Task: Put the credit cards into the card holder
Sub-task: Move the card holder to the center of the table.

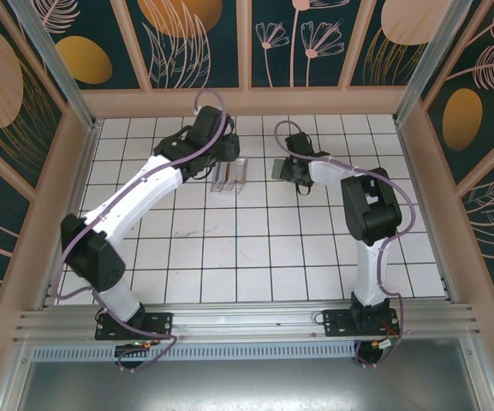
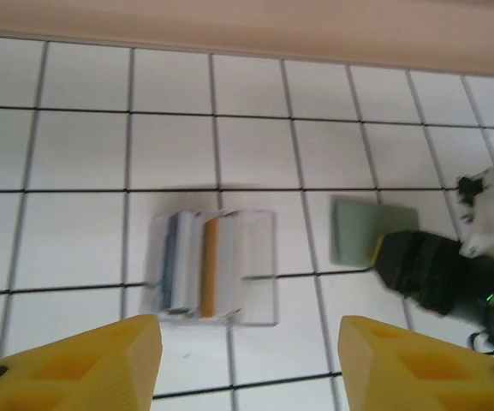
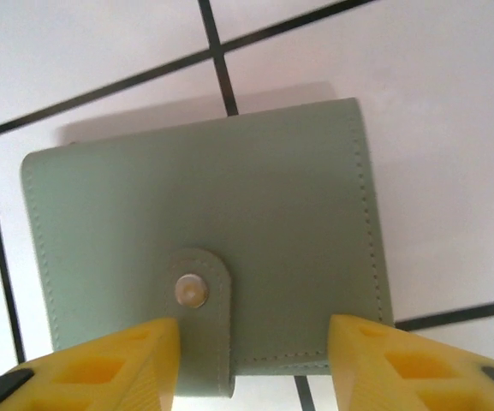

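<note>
- Held left end effector (image 2: 247,368) spread, empty, above credit cards (image 2: 202,274) in clear box (image 2: 262,257).
- Straddled closed card holder (image 3: 204,223) with right end effector (image 3: 251,368) spread, contact unclear.

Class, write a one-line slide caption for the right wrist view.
Right gripper open over the closed green wallet, snap tab fastened, lying on the white tiled table.

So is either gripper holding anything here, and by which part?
Nothing is held. The left gripper stands open short of the clear box; the right gripper, open, straddles the card holder's snap tab.
</note>
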You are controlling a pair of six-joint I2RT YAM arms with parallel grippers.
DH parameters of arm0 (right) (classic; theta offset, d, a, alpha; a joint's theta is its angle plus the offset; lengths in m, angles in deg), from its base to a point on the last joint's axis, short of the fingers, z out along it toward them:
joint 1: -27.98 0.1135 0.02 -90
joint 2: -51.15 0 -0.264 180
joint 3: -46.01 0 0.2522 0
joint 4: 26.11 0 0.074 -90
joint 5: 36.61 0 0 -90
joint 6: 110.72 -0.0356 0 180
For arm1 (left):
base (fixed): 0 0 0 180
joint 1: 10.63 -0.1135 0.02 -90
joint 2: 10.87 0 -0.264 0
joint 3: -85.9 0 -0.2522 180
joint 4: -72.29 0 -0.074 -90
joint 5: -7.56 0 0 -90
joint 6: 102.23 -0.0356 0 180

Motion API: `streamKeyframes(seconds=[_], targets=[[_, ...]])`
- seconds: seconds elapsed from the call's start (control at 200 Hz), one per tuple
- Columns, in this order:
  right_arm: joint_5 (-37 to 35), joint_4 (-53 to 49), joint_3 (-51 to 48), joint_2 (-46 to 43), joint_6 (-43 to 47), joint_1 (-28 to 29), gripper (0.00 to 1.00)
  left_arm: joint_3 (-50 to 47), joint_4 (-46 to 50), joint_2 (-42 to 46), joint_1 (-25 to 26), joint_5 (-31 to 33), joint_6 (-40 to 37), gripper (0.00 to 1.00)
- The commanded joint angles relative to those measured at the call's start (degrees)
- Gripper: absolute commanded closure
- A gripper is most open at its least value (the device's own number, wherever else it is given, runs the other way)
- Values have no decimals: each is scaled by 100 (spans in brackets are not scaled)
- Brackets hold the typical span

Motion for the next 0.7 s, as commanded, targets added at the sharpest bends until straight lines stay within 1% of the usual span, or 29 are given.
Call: streamKeyframes(seconds=[0.0,0.085,0.17,0.25,0.32,0.385,0.435,0.495,0.566,0.696], targets=[[-544,-567,272,248,201,82,55,-576,-77,404,-174,266,-112,36],[-793,-648,273,240,496,110,56,-938,-105,729,-294,222,-133,35],[-852,-780,354,249,782,101,56,-1198,-162,969,-319,278,-227,35],[-696,-781,374,200,949,92,56,-1371,-275,1112,-324,238,-360,35],[-506,-777,455,178,1016,88,56,-1541,-526,1202,-327,-8,-560,34],[-277,-779,529,137,1051,83,57,-1767,-982,1296,-327,-269,-780,33],[-96,-746,558,102,1080,81,57,-2027,-1408,1379,-328,-340,-872,33],[81,-658,572,104,1128,75,57,-2252,-1687,1442,-381,-414,-725,33],[285,-653,629,178,1170,66,58,-2313,-1802,1481,-445,-614,-404,31],[305,-667,668,405,1247,57,61,-2503,-2093,1559,-442,-1007,-205,30]])
